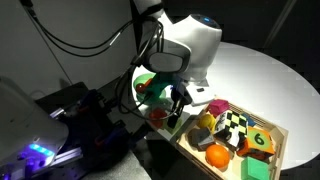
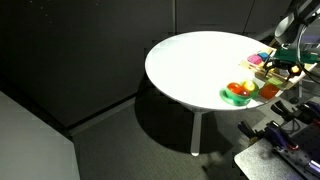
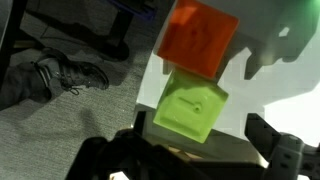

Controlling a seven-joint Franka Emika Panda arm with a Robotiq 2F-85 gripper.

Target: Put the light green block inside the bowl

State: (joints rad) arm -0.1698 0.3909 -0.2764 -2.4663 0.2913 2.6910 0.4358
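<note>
In the wrist view the light green block [image 3: 190, 105] sits on the white table by its edge. The orange cube [image 3: 200, 38] touches its far side. My gripper [image 3: 196, 140] is open, with one dark finger on each side of the light green block, not touching it. The green bowl [image 3: 303, 14] shows only as a blurred green patch at the top right. In both exterior views the bowl [image 1: 148, 85] [image 2: 234, 95] stands near the table edge. The gripper [image 1: 178, 104] hangs beside it, over the cubes, between the bowl and the wooden tray.
A shallow wooden tray [image 1: 270, 150] holds several coloured toys and a checkered piece, close beside the gripper. The round white table [image 2: 190, 65] drops off just past the cubes. Dark floor, cables and equipment [image 1: 60, 125] lie below.
</note>
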